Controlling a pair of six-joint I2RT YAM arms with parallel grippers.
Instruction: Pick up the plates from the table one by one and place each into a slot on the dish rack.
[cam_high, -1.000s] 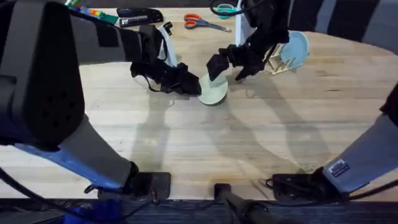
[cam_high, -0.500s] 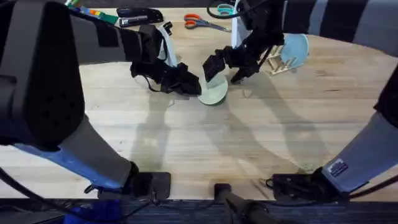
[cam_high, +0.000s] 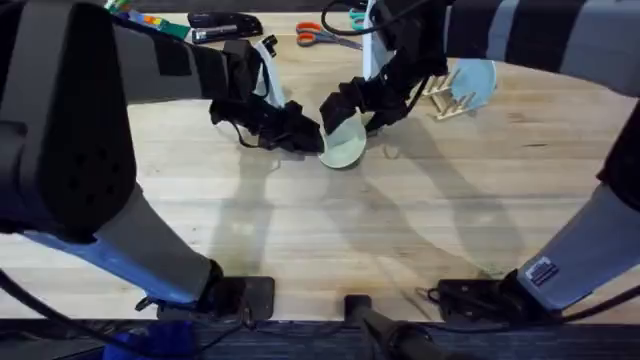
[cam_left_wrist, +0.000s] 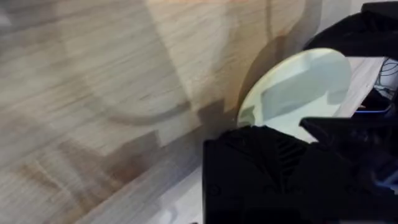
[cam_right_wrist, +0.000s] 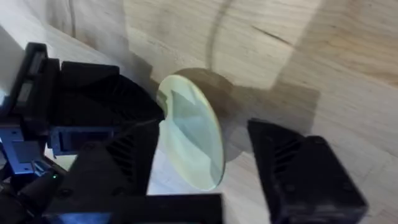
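Yellow plate (cam_high: 342, 142) tilted on table (cam_high: 330, 230), both grippers at it.
L gripper (cam_high: 305, 137) pinches its edge; R gripper (cam_high: 352, 107) spread astride; dish rack (cam_high: 452, 95) holds blue plate (cam_high: 478, 75), probably slotted.

Pale yellow plate (cam_high: 343, 142), sky-blue plate (cam_high: 478, 78), light wood-grain table (cam_high: 400, 220), black claws.

Two plates (cam_high: 343, 143), one rack (cam_high: 447, 97)

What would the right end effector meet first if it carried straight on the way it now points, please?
Most likely the pale yellow plate, tilted on edge between its open fingers. Just beyond is the table top; the left end effector sits off to the left, holding the plate's left edge, though depth is hard to judge.
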